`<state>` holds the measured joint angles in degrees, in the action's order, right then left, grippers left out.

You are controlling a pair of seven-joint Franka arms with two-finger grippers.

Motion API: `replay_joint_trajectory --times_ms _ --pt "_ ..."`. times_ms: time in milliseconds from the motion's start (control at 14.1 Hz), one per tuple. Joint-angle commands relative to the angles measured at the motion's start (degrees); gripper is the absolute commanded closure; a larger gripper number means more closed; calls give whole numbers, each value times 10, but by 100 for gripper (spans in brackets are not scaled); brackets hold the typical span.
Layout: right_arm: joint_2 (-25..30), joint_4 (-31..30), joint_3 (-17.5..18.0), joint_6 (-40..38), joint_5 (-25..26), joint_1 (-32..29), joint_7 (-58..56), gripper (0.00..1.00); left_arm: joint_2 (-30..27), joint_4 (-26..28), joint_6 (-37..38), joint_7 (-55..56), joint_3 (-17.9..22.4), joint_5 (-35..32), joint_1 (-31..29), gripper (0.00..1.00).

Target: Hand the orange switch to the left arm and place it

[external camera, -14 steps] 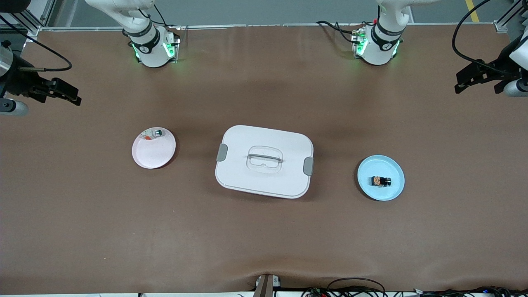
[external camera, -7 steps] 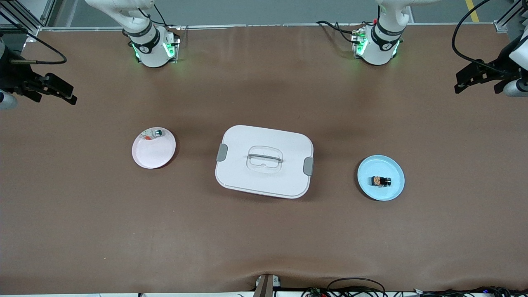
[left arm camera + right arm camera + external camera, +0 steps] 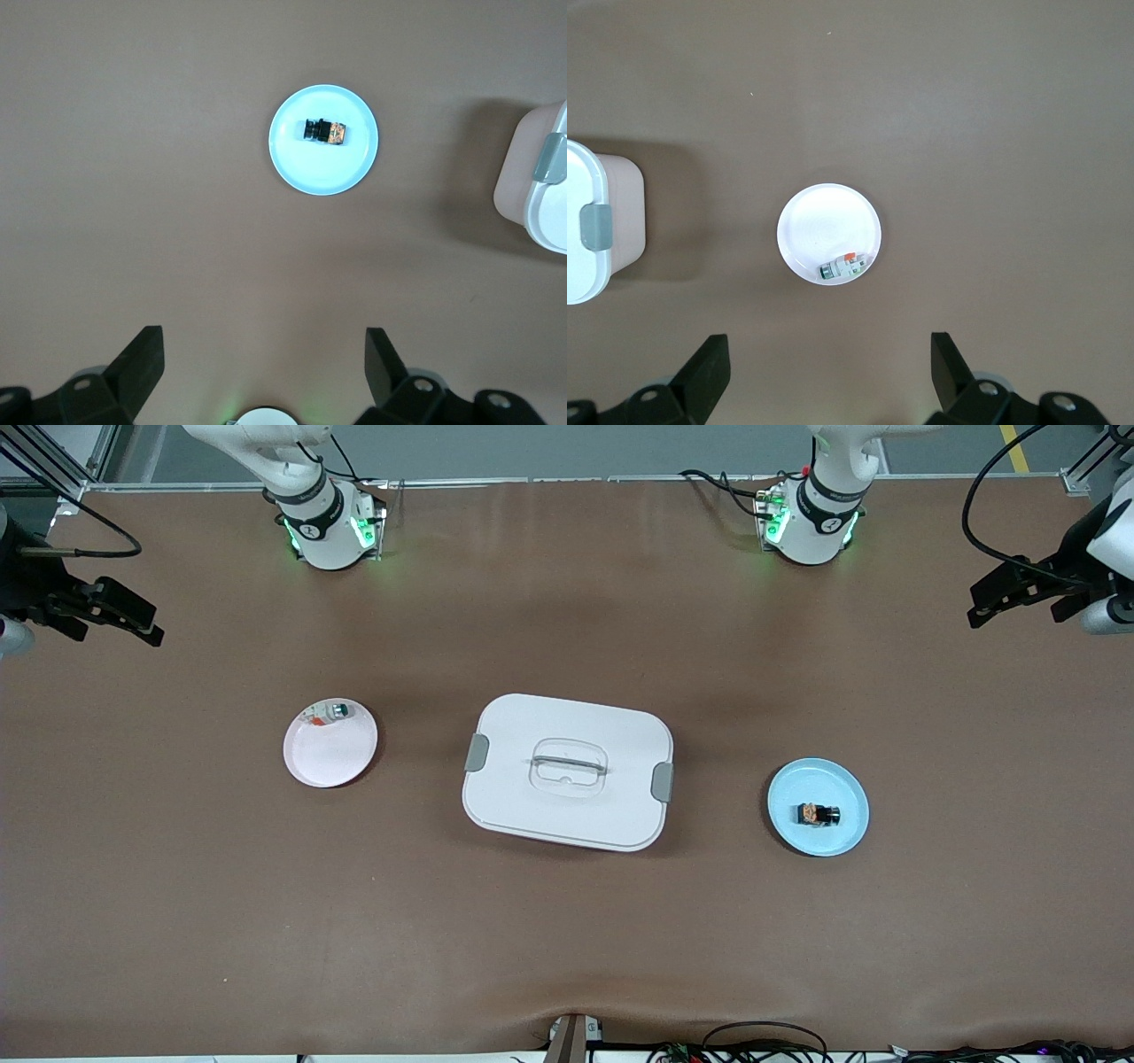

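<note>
The orange switch point(image 3: 819, 813) lies on a light blue plate point(image 3: 793, 793) toward the left arm's end of the table. It also shows in the left wrist view point(image 3: 324, 131), on that plate point(image 3: 323, 173). The white box point(image 3: 532, 806) stands closed at the table's middle, between the two plates. My left gripper point(image 3: 982, 604) hangs open and empty, high over its end of the table point(image 3: 263, 345). My right gripper point(image 3: 146, 624) hangs open and empty, high over the right arm's end point(image 3: 830, 350).
A pale pink plate point(image 3: 330, 757) toward the right arm's end holds a tiny silver-and-green part point(image 3: 337, 710), which also shows in the right wrist view point(image 3: 842, 267). A corner of the box shows in each wrist view point(image 3: 542, 190) point(image 3: 583, 257). Cables lie along the table's near edge.
My right gripper has drawn back a little toward its end of the table. My left gripper has shifted slightly. The switch, plates and box have not moved.
</note>
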<state>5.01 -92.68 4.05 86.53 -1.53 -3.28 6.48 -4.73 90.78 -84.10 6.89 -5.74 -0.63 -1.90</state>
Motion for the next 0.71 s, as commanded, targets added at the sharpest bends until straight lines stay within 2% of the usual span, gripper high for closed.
replay_joint_trajectory --times_ms 0,640 --pt "20 -19 -3 1 -10 0 -4 0 -10 4 -3 11 -4 5 1 0" --pt "24 -19 -3 4 -11 0 -21 0 -6 -6 -1 -8 -7 5 -2 0"
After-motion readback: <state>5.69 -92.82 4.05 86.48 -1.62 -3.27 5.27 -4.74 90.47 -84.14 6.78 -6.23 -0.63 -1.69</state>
